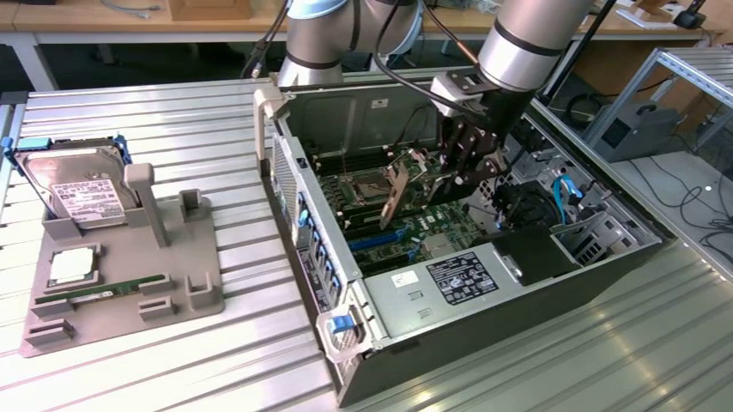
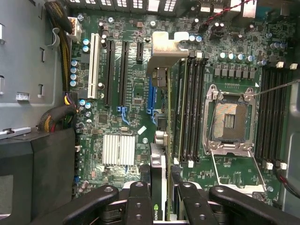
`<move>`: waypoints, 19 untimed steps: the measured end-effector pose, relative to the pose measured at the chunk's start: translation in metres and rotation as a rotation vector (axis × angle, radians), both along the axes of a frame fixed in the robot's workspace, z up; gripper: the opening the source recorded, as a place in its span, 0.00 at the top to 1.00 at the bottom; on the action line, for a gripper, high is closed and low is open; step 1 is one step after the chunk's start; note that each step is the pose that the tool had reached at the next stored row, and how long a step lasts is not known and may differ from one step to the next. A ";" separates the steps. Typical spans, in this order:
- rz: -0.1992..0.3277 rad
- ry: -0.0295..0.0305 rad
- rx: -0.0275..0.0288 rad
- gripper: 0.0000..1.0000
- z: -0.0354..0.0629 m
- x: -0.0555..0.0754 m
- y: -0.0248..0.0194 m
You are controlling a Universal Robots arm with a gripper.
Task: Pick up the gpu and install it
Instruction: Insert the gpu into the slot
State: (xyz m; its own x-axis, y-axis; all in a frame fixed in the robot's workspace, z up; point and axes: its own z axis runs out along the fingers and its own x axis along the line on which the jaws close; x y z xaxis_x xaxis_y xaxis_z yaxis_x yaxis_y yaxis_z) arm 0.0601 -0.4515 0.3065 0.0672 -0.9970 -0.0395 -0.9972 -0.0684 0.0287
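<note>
The arm reaches down from above into the open computer case [image 1: 300, 184], its wrist pointing nearly straight down and the gripper [image 1: 456, 168] hanging over the motherboard [image 1: 413, 227]. The fingers [image 2: 138, 202] are clamped on the gpu [image 1: 397, 196] — the card sits between them, held by its upper edge, tilted and edge-on over the board's middle, above the slots. In the wrist view the gpu [image 2: 159, 140] runs as a thin strip away from the gripper [image 2: 159, 206], with its silvery bracket at the far end; whether its lower edge touches any slot cannot be told.

The case lies on its side on the ribbed metal table [image 1: 149, 369], its side panel off. Inside it are the motherboard with an empty processor socket [image 2: 228, 121], a finned heatsink [image 2: 118, 150], a power supply [image 1: 441, 287] with a label, and blue cables [image 1: 564, 196] near the drive bay.

To the exterior view's left, well apart from the case, a grey holder tray [image 1: 184, 296] carries an upright hard drive [image 1: 82, 197] and a green memory stick [image 1: 101, 292] standing on its long edge — a pale square part [image 1: 71, 266] sits between them, too small to identify.

The arm's upper links are cut off by the frame's edge.
</note>
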 end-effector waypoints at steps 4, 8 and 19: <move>0.000 0.0000 0.0000 0.73 -0.0012 0.000 -0.0006; 0.000 0.0000 0.0000 0.73 -0.0022 0.000 -0.0010; 0.000 0.0000 0.0000 0.73 -0.0053 0.000 -0.0023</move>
